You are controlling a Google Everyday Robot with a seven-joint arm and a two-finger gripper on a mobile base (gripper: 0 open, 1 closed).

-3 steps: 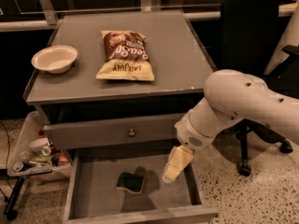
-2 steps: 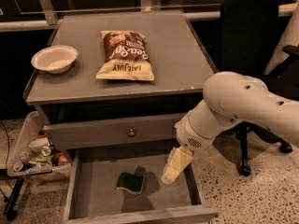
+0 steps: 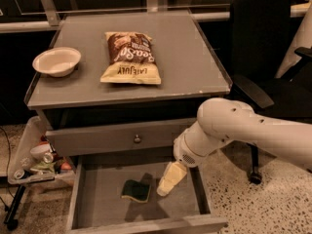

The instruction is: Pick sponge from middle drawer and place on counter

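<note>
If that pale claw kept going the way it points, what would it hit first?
Probably the middle drawer's bare bottom, just right of the sponge. The gripper hangs inside the open drawer, angled down and slightly left; depth is unclear, so it might clip the sponge's edge instead.

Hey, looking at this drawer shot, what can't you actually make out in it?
1. Camera view: whether the gripper, low in the middle drawer just right of the sponge, touches the drawer bottom; the angle hides it.
2. The drawer's right rear corner, covered by the arm.
3. The arm's base, cut off by the right edge.
4. Items in the bin at the lower left: too small to tell apart.
</note>
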